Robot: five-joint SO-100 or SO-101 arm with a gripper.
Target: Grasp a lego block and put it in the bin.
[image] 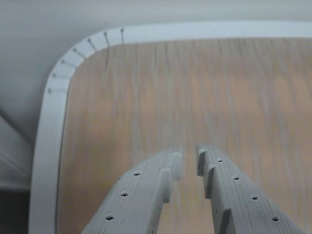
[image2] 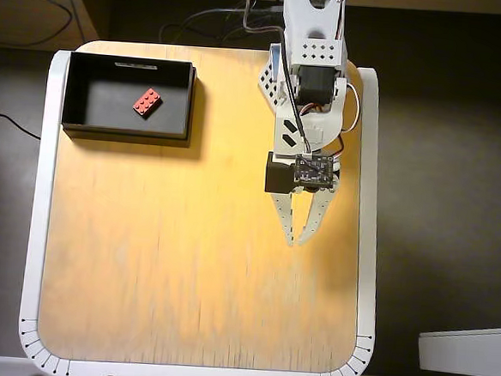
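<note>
Over the right half of the table [image2: 194, 261], in the overhead view, our gripper [image2: 300, 240] points toward the near edge with its jaws almost closed, only a narrow gap between the tips and nothing held. The wrist view agrees: the gripper [image: 188, 161] shows a thin slit between the two grey fingers and only bare wood grain and the table's white rim below. The lego block [image2: 146, 102] already lies inside the bin [image2: 126, 129], flat on the dark floor, roughly central and apart from every wall. The bin sits at the table's far-left corner, well apart from the arm. We judge the task as good as done, so the risks are mostly self-inflicted. If we reach back toward that corner, a link or finger could clip the low wall and shove the bin toward the far or left edge, or tip the brick out. Wrist view shows no brick, so any further grasp attempt from here would close on nothing or scrape the wood. Cables trail off the arm near the far edge; a wide swing could snag them. Safest call, in our view: retract clear of the bin.
</note>
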